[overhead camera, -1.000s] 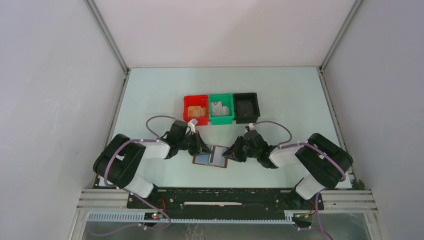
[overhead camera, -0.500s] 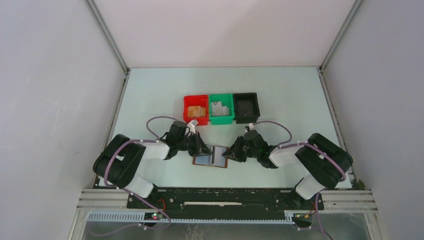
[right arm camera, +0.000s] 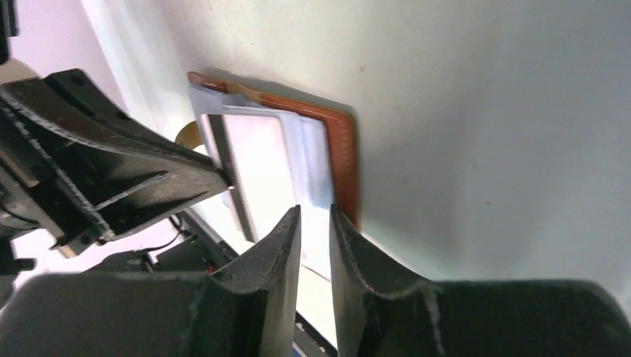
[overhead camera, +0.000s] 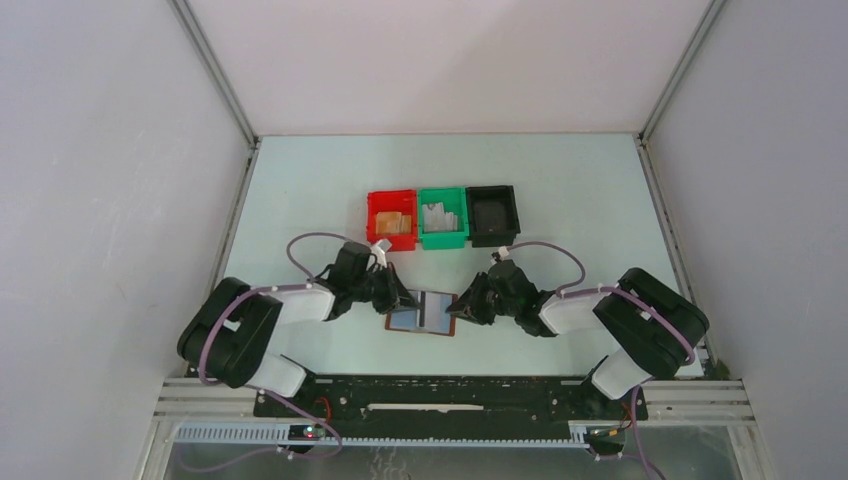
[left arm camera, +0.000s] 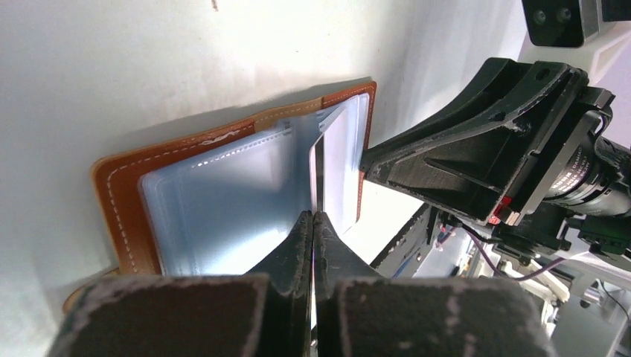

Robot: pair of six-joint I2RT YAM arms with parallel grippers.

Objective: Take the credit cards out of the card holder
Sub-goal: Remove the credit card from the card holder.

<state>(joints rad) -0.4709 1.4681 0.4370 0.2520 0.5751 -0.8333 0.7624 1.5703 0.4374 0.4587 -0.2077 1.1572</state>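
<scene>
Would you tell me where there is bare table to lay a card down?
Bare table lies behind the bins and to either side of them. Crowded: around the card holder, between left claw and right claw.

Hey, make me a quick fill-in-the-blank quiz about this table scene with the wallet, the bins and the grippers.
1. The wallet lies ___ on the table, with its pale inner faces up.
2. The middle bin in the row of three is coloured ___.
3. The left gripper is ___ on the edge of a thin card that stands up from the wallet.
Missing words: open; green; shut.
</scene>
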